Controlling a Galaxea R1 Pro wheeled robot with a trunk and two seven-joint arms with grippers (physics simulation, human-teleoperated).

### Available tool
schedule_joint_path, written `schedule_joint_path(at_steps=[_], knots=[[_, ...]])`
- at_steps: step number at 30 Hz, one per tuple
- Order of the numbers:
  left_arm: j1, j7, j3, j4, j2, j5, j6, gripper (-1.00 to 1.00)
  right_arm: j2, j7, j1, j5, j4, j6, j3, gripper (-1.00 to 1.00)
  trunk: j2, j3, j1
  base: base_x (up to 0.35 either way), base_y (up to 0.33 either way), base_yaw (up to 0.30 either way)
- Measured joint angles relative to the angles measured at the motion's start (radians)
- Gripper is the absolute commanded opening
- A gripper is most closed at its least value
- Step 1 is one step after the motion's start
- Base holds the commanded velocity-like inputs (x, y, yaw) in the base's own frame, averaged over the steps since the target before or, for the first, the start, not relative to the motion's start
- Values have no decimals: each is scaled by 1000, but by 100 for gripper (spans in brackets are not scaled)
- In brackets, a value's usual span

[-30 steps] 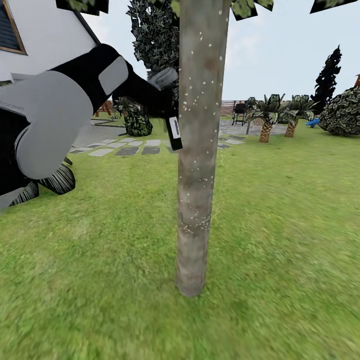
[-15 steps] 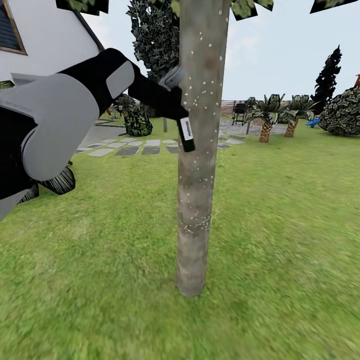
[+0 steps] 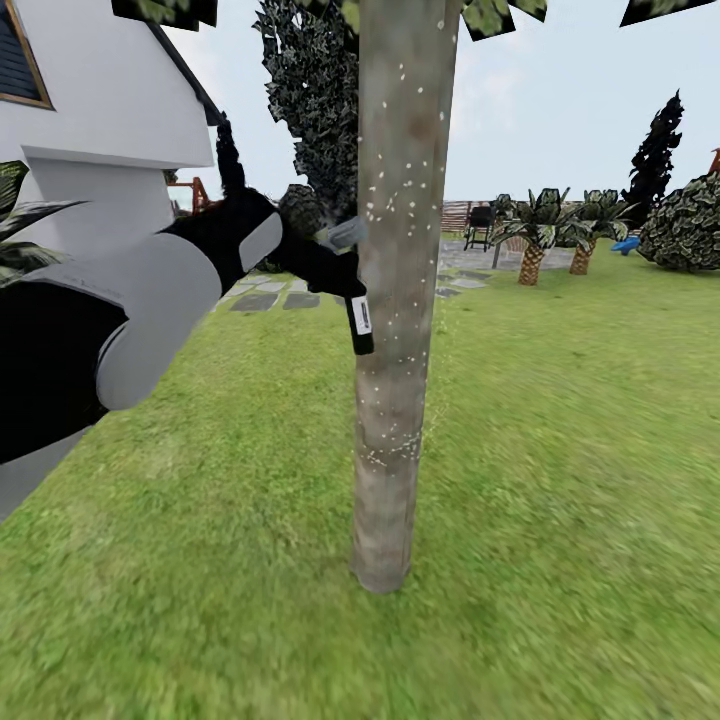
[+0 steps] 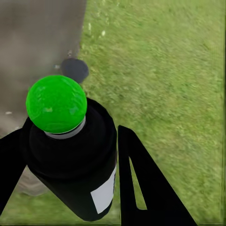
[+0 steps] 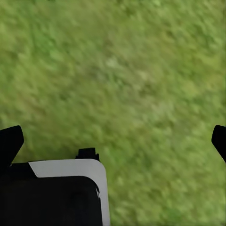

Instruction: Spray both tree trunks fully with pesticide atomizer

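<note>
The atomizer [image 4: 70, 155] is clamped around its dark body by the left gripper [image 4: 70, 183], green dot uppermost; it is judged light, rigid and smooth, best held mid-body. The right gripper [image 5: 113, 141] is spread over grass. The atomizer is held against the speckled trunk [image 3: 395, 300].

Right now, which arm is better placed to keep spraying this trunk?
The left. Its gripper holds the pesticide atomizer right beside the tree trunk; the right gripper hangs open over grass.
</note>
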Motion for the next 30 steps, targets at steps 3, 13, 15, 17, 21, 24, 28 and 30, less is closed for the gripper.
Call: schedule_joint_path(at_steps=[3,13,15,17,21,24,28,30], knots=[[45,1,-1,0,0,-6,-22,-100,0,0,0,0,0,0,0,100,0,0,0,0,0,0],[172,9,1,-3,3,-15,-112,-100,0,0,0,0,0,0,0,100,0,0,0,0,0,0],[179,11,1,-26,9,-14,-115,-100,0,0,0,0,0,0,0,100,0,0,0,0,0,0],[180,11,1,-47,14,-14,-114,-100,0,0,0,0,0,0,0,100,0,0,0,0,0,0],[180,9,-2,-303,96,-29,11,-100,0,0,0,0,0,0,0,100,0,0,0,0,0,0],[180,9,3,-504,116,-9,83,-100,0,0,0,0,0,0,0,100,0,0,0,0,0,0],[180,9,3,-572,119,-12,91,-100,0,0,0,0,0,0,0,100,0,0,0,0,0,0],[180,9,4,-586,120,-13,94,-100,0,0,0,0,0,0,0,100,0,0,0,0,0,0]])
